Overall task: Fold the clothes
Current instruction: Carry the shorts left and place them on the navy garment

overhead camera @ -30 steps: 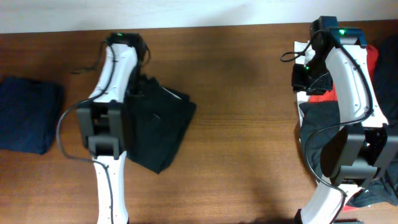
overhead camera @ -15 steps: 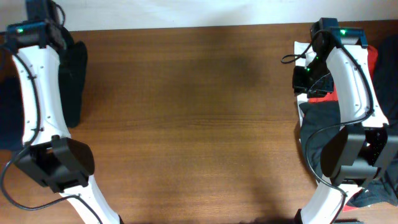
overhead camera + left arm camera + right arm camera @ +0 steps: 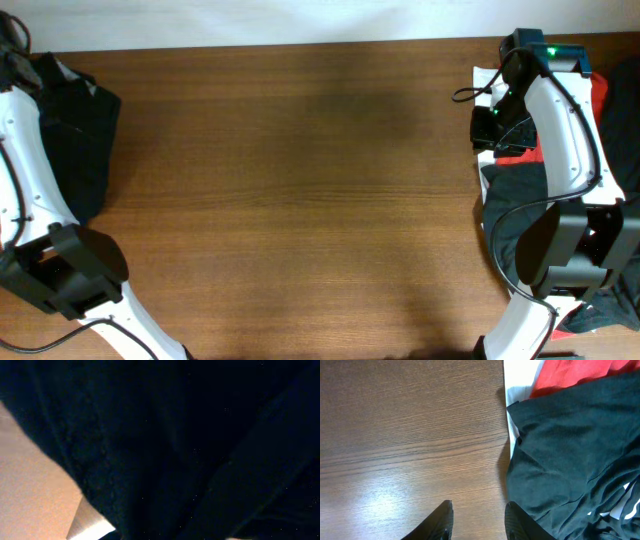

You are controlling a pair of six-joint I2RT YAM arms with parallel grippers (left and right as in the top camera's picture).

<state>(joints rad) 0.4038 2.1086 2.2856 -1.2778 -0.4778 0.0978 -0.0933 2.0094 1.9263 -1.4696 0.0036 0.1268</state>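
Observation:
The clothes, a pair of black shorts [image 3: 75, 140], hang bunched at the table's far left edge. They are carried by my left gripper [image 3: 25, 72], which is shut on them and mostly hidden by the fabric. In the left wrist view black cloth [image 3: 175, 445] fills nearly everything and covers the fingers. My right gripper [image 3: 479, 522] is open with nothing between its fingers. It hovers over bare wood just left of the pile at the table's right side, and it also shows from above as the right gripper [image 3: 488, 125].
A heap at the right edge holds a red garment [image 3: 570, 375], a dark garment [image 3: 560, 460] with white marks and a white sheet [image 3: 517, 387]. The brown tabletop [image 3: 300, 180] spans the middle. The right arm [image 3: 565, 130] stands over the heap.
My left arm has swung from the table's left-middle to its far left edge, carrying the black shorts with it. The right arm has not moved.

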